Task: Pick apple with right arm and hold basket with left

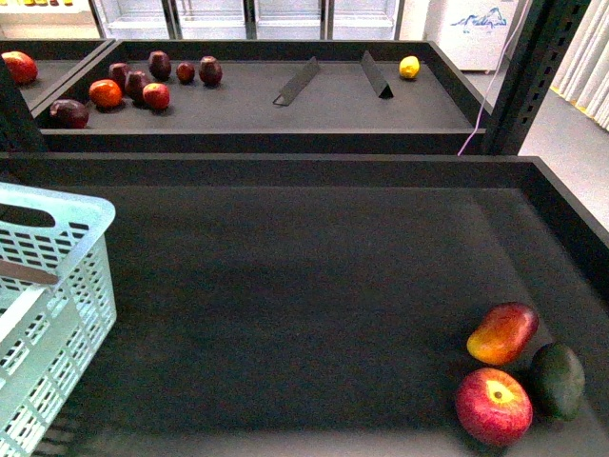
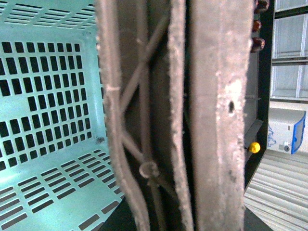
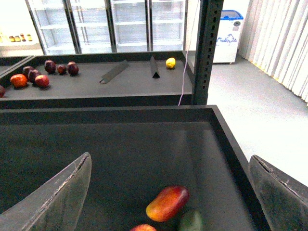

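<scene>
Right end effector (image 3: 169,159) gapes; left (image 2: 188,120) seemingly grips basket (image 2: 48,96).

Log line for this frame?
left fingers: shut on basket handle | right fingers: open, empty | apple: on shelf, beside mango, not picked

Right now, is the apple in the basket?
No, the apple lies on the dark shelf at the front right, next to the mango and well apart from the basket.

Glass-door fridges (image 3: 130,24), grey floor (image 3: 250,101), white curtains (image 3: 281,43) behind black display trays (image 1: 285,169)
</scene>
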Controlling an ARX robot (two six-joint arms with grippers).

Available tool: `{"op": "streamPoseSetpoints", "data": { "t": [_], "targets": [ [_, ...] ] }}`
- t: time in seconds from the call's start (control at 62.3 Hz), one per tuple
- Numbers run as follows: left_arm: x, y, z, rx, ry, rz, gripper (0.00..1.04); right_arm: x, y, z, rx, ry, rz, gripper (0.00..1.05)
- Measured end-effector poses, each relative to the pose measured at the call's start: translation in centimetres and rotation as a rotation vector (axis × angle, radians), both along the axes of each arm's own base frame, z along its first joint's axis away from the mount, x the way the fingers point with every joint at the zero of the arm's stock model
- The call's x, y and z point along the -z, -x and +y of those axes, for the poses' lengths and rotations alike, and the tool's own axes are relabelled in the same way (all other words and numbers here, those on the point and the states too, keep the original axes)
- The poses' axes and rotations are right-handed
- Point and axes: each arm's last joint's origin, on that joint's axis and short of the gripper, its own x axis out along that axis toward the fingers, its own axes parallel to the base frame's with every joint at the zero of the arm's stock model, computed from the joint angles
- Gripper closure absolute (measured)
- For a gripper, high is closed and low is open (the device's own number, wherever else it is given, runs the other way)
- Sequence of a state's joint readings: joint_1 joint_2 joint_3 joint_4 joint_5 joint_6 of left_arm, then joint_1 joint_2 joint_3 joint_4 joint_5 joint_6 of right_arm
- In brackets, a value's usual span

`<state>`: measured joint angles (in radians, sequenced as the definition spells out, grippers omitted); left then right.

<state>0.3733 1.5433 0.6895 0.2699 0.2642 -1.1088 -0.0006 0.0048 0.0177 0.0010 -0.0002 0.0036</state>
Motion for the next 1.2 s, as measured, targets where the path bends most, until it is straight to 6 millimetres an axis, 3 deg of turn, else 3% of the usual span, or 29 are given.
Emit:
{"op": "streamPoseSetpoints", "data": {
  "t": [0.193, 0.417, 0.594, 0.722, 1.043, 1.204],
  "targets": [
    [-3.7, 0.7, -4.4, 0.166, -0.066, -0.046, 0.90, 0.0, 0.0, 0.0, 0.000, 0.000, 0.000, 0.09],
    [-7.9, 1.2, -11.6, 0.406, -0.141, -0.125, 0.90, 0.0, 0.0, 0.0, 0.000, 0.000, 0.000, 0.09],
    [-10.0, 1.5, -16.7, 0.541, -0.164, -0.174, 0.90, 0.0, 0.0, 0.0, 0.000, 0.000, 0.000, 0.09],
    [-10.6, 1.4, -19.5, 0.621, -0.162, -0.191, 0.90, 0.0, 0.0, 0.0, 0.000, 0.000, 0.000, 0.09],
    [-9.6, 1.4, -26.0, 0.796, -0.170, -0.157, 0.90, 0.0, 0.0, 0.0, 0.000, 0.000, 0.000, 0.09],
    [-10.0, 1.8, -27.4, 0.850, -0.175, -0.175, 0.90, 0.0, 0.0, 0.0, 0.000, 0.000, 0.000, 0.09]
  ]
}}
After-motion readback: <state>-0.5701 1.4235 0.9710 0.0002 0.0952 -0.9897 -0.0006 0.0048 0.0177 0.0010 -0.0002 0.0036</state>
